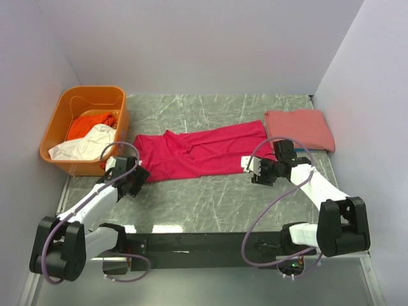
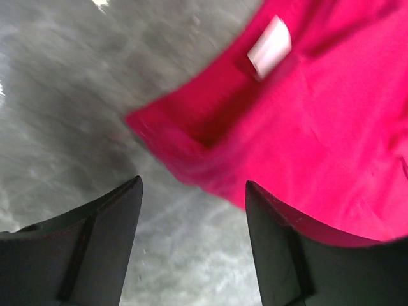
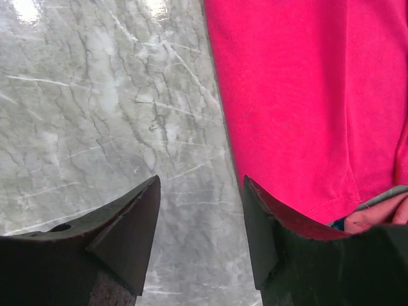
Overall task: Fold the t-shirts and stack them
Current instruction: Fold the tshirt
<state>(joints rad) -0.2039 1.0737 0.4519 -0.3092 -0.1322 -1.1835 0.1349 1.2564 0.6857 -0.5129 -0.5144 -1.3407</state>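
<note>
Your large crimson-pink cloth t-shirt [image 1: 204,153] lies spread across the middle of the grey marble-look table [image 1: 210,210]. Your left gripper [image 1: 139,177] sits at its lower-left corner, jaws apart, nothing between them. Your right gripper [image 1: 250,167] is at the shirt's lower-right edge, jaws apart too, empty. Folded salmon-pink t-shirt [image 1: 299,129] upper right, just beside the crimson one. Rigid orange plastic tub [image 1: 92,90] upper left holds an orange shirt [image 1: 89,124] and a white shirt [image 1: 83,145]
</note>
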